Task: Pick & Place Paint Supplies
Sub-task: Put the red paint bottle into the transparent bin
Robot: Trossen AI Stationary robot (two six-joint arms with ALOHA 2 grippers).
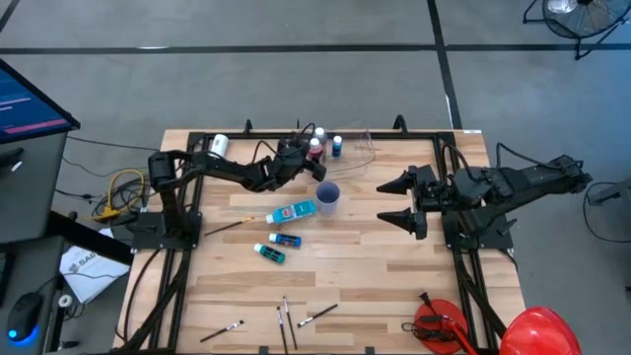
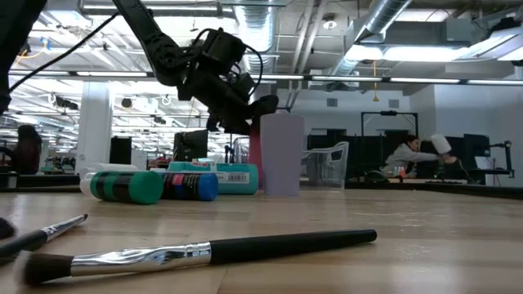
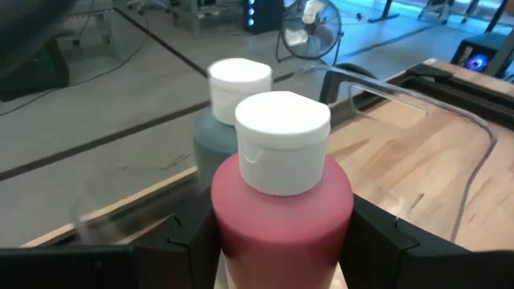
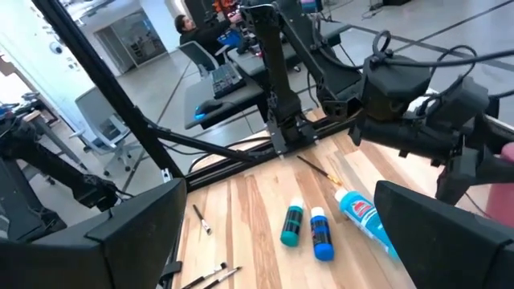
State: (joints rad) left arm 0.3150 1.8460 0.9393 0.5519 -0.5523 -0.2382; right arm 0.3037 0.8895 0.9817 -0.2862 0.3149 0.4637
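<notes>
My left gripper (image 1: 304, 161) is at the table's far side, shut on a red paint bottle (image 3: 281, 201) with a white cap, at the left part of the clear tub (image 1: 363, 148). A grey-blue bottle (image 3: 227, 108) stands just behind it, and a blue one (image 1: 337, 146) to its right. On the table lie a light blue tube (image 1: 293, 211), a small blue bottle (image 1: 286, 239), a teal bottle (image 1: 269, 253) and a brush (image 1: 235, 226). My right gripper (image 1: 386, 201) hangs open above the table's right half, touching nothing. My left gripper pinches the red bottle's body (image 3: 233, 229), below the shoulder, between its two fingers (image 3: 181, 241), one on each side. The fingers come nearly level from the table's left. The bottle stands upright with its cap up. Its bottom is hidden, so I cannot tell whether it rests on anything.
A blue-purple cup (image 1: 327, 195) stands upright just near of the tub. Several brushes (image 1: 287, 318) lie along the near edge. A red tool (image 1: 439, 323) and a red helmet (image 1: 542, 330) sit at the near right corner. Bare wood lies between cup and right gripper.
</notes>
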